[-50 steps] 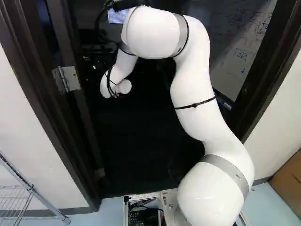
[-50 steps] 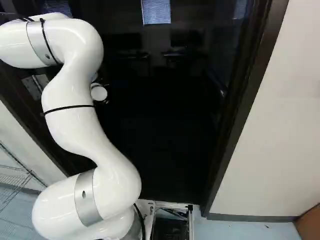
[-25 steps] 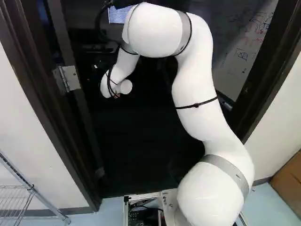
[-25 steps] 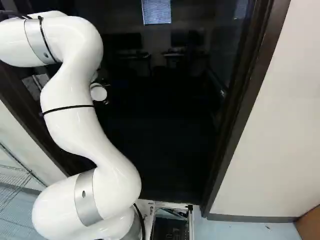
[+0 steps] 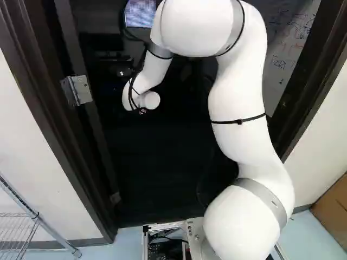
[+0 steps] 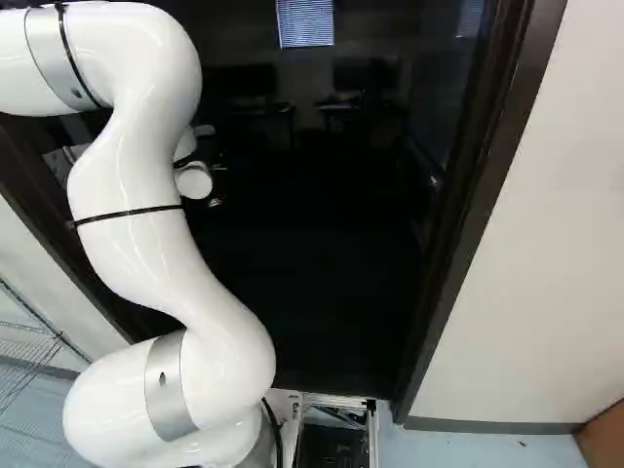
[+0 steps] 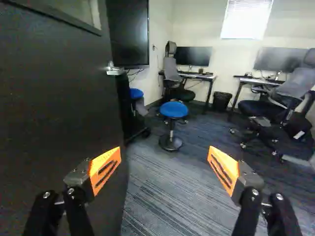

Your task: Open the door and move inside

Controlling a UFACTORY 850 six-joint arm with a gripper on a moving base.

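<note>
- Door point(image 7: 64, 98) stands beside the gripper point(image 6: 217, 185).
- Nearer stool point(image 7: 173, 109) is ahead of it.
- Desks point(image 7: 203, 76) stand beyond, monitors point(image 7: 193, 55) on them.
- Bin point(image 7: 221, 101) stands between desks.
- Chairs point(image 7: 294, 84) stand at desks.

Doorway point(image 5: 157, 168) near-black in base views; wrist view brighter, window point(image 7: 247, 20) glaring white.

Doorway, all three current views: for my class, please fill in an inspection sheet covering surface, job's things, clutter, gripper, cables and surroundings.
Surface: striped carpet inside; pale blue floor outside.
Job's things: dark door open, lever handle ungripped.
Clutter: blue-seated stool on the carpet ahead of the gripper.
Gripper: open, nothing between its pads.
Cables: black cable beside the arm's lowest joint.
Surroundings: desks, office chairs, waste bin inside; wire shelf, cardboard box outside.
</note>
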